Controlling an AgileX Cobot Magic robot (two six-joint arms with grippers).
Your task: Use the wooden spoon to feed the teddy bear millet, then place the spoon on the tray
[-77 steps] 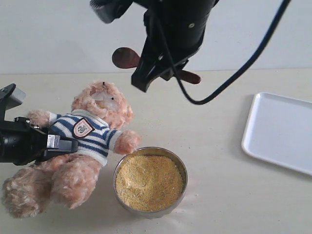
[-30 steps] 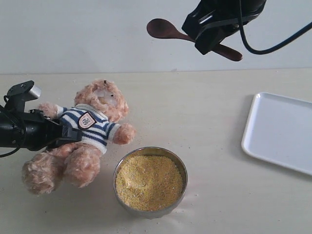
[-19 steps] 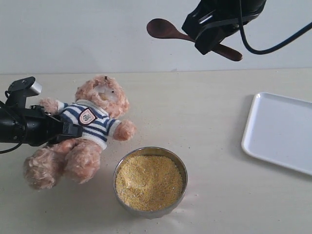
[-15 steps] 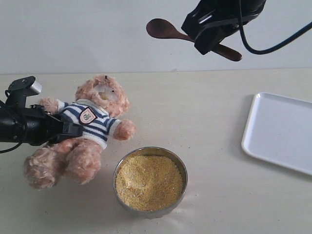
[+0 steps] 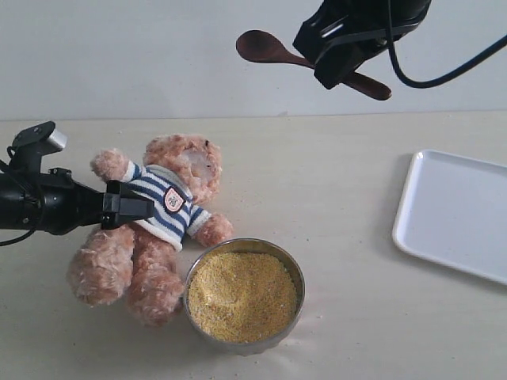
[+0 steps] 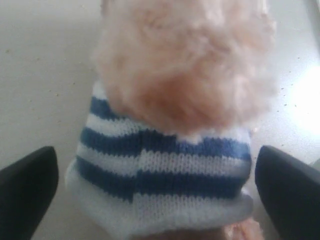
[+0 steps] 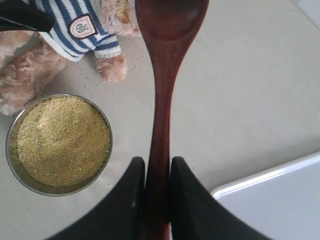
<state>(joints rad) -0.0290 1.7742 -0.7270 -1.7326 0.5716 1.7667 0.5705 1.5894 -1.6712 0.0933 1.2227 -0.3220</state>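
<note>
The teddy bear lies tilted on the table, its feet beside the steel bowl of millet. My left gripper stands open at the bear's side. In the left wrist view the striped shirt sits between the wide-spread fingers, which do not press on it. High above the table, my right gripper is shut on the handle of the wooden spoon. The spoon points toward the bear, and its bowl looks empty. The white tray lies at the right.
The bowl of millet stands just right of the bear's legs. The tray's corner shows beneath the right gripper. A black cable hangs from the right arm. Bare table lies between the bowl and the tray.
My left gripper has opened and let go of the bear. The bear has dropped and swung right, its legs now beside the bowl. The right arm with the spoon has hardly moved.
</note>
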